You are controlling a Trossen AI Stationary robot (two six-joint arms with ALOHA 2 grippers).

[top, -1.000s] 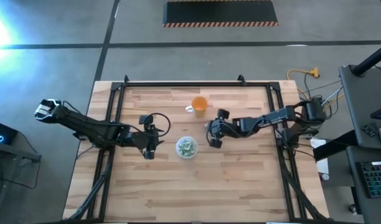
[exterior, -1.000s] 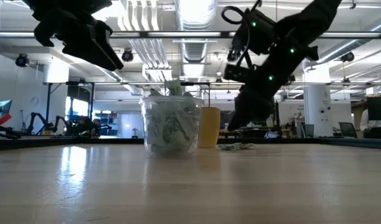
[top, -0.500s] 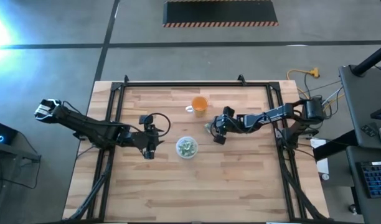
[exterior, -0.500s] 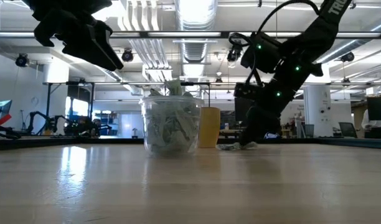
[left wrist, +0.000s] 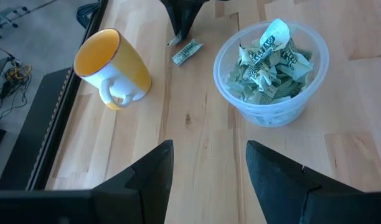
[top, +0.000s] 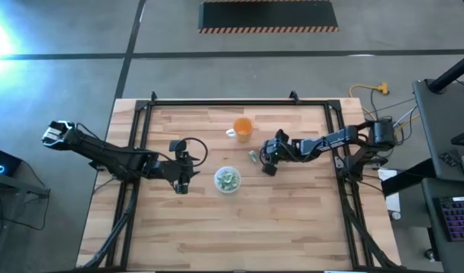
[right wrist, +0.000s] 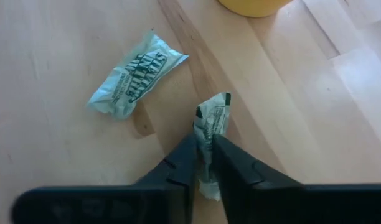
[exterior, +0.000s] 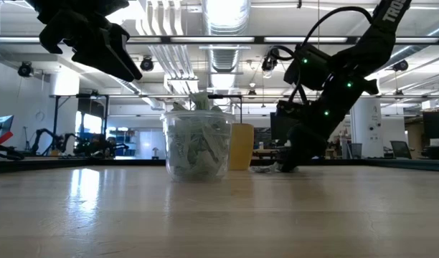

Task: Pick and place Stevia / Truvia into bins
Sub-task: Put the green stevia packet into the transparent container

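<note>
1. A pale wooden worktop (top: 293,220) carries a sachet-filled clear bin (top: 227,180).
2. The right claw (right wrist: 204,163) pinches one crumpled Stevia sachet (right wrist: 210,124) right of the bin; another sachet (right wrist: 135,76) lies just beside it.
3. The left claw (left wrist: 206,168) hovers partly open and empty, left of the bin.

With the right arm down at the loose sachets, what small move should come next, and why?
Probably lift: the right gripper has its fingers pinched on a pale green paper sachet at the wooden table, so raising it clears the way toward the round clear plastic cup.
</note>
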